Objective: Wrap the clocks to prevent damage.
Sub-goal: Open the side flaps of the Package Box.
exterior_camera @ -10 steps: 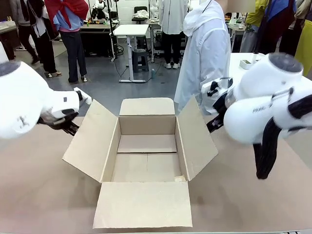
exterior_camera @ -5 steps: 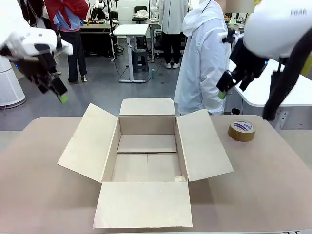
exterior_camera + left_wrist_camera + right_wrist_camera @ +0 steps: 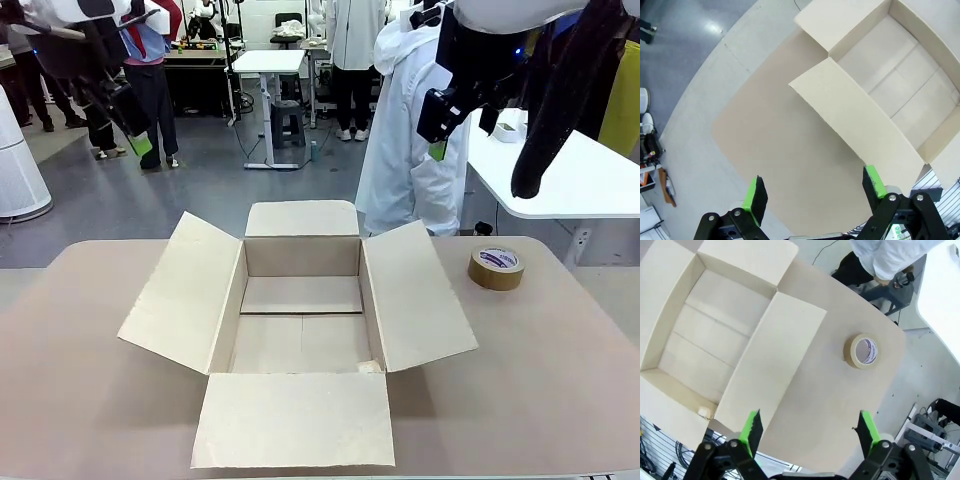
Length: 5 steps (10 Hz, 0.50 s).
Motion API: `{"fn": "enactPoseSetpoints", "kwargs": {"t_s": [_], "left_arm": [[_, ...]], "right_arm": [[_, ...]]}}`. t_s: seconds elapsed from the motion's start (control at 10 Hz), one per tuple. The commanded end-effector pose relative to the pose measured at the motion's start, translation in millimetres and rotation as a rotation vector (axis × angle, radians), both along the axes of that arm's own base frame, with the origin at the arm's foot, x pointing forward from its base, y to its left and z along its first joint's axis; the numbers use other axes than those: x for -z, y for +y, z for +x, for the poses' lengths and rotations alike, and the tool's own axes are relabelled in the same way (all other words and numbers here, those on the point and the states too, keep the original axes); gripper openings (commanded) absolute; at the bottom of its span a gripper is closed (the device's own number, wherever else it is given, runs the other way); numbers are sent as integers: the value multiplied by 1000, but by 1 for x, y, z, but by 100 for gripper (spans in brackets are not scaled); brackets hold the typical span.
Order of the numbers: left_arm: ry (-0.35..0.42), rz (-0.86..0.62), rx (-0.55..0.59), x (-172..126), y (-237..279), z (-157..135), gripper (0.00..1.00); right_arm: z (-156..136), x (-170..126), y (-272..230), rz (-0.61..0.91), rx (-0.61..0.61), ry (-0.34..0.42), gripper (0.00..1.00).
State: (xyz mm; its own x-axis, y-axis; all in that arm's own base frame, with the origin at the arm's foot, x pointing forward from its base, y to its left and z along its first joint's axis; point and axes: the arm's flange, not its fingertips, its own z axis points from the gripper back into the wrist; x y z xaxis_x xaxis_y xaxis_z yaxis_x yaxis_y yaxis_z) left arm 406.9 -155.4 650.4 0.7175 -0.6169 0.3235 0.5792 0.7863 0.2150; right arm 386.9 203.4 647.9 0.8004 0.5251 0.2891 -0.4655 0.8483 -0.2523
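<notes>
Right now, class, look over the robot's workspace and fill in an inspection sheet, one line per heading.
Surface: brown table, flat, no spills seen.
Job's things: nothing seen.
Clutter: cardboard carton mid-table, four flaps spread open; brown tape roll lying flat on the robot's right of it, apart from it.
Tools: left tool and right tool both open, holding nothing, high above the table.
Cables: black cable hanging along the right arm.
Surroundings: person in a white coat at the far edge; white side table beyond.

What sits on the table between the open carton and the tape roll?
Nothing: bare tabletop separates the carton from the tape roll, in front and right wrist views.
</notes>
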Motion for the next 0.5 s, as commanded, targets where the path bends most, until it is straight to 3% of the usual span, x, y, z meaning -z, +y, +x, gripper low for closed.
{"fn": "enactPoseSetpoints", "kwargs": {"t_s": [0.0, 0.3, 0.4], "left_arm": [[6, -12, -2, 12, 11, 4, 100], [20, -2, -16, 11, 9, 4, 100], [123, -133, 111, 7, 34, 11, 100]], "right_arm": [[-1, 1, -7, 78, -21, 22, 100], [1, -1, -3, 35, 3, 12, 100], [0, -6, -33, 154, -202, 113, 100]]}}
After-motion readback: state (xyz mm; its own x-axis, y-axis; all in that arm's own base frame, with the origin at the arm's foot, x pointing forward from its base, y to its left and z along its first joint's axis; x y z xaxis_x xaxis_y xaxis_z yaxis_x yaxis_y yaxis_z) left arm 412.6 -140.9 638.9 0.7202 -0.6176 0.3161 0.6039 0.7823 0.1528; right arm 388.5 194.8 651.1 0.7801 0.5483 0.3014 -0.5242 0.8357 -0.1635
